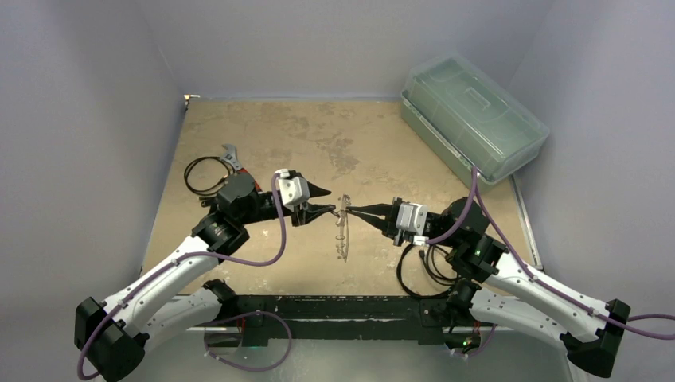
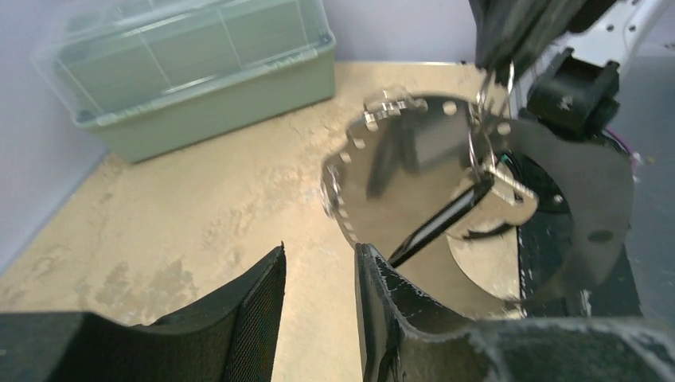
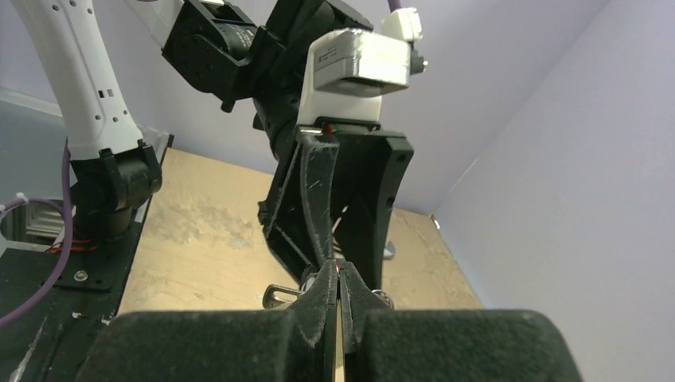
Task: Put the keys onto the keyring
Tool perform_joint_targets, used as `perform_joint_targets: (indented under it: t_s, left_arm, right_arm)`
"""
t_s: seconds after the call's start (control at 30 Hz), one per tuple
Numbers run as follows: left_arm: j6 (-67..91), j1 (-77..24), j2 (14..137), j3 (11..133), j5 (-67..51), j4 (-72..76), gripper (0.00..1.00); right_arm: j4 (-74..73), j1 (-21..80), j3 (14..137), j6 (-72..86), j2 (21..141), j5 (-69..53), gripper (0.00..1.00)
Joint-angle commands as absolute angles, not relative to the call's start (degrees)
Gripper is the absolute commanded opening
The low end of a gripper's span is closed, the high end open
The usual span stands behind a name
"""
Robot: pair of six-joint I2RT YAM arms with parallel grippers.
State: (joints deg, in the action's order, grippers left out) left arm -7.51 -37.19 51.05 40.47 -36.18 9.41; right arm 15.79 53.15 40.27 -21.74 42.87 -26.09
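The keyring (image 1: 343, 229) hangs as a thin silver loop above the middle of the table. My right gripper (image 1: 350, 210) is shut on its upper rim. In the right wrist view the shut gripper (image 3: 340, 274) has metal bits of the keyring (image 3: 278, 296) sticking out on either side. My left gripper (image 1: 329, 200) is just left of the ring, jaws apart. In the left wrist view only table shows between that gripper's (image 2: 318, 255) fingers. The keyring's beaded rim (image 2: 338, 171) is right ahead. A slim black piece, perhaps the key (image 2: 442, 223), lies across the ring beside the right finger (image 2: 382, 294).
A green lidded box (image 1: 474, 115) stands at the back right and also shows in the left wrist view (image 2: 191, 72). A red-handled wrench (image 1: 232, 159) and a black cable coil (image 1: 203, 175) lie at the left. Another black cable (image 1: 422, 270) loops by the right arm.
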Motion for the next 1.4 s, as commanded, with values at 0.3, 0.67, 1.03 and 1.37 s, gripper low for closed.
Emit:
perform_joint_targets:
  t_s: [0.3, 0.67, 1.03, 1.37]
  left_arm:
    - [-14.63, -37.03, 40.81, 39.42, -42.02, 6.04, 0.44]
    - [-13.72, -37.10, 42.58, 38.48, -37.06, 16.76, 0.49]
    - [-2.75, -37.18, 47.64, 37.96, -43.38, 33.94, 0.35]
    - [-3.34, -37.59, 49.25, 38.23, -48.78, 32.58, 0.34]
  right_arm:
    - [19.03, 53.26, 41.46, -24.17, 41.91, -20.36, 0.00]
    - [18.75, 53.26, 41.37, -23.65, 41.97, -21.78, 0.00]
    - [19.32, 53.26, 41.35, -23.12, 42.13, -22.33, 0.00]
    - [20.92, 53.26, 41.69, -22.91, 43.03, -22.38, 0.00]
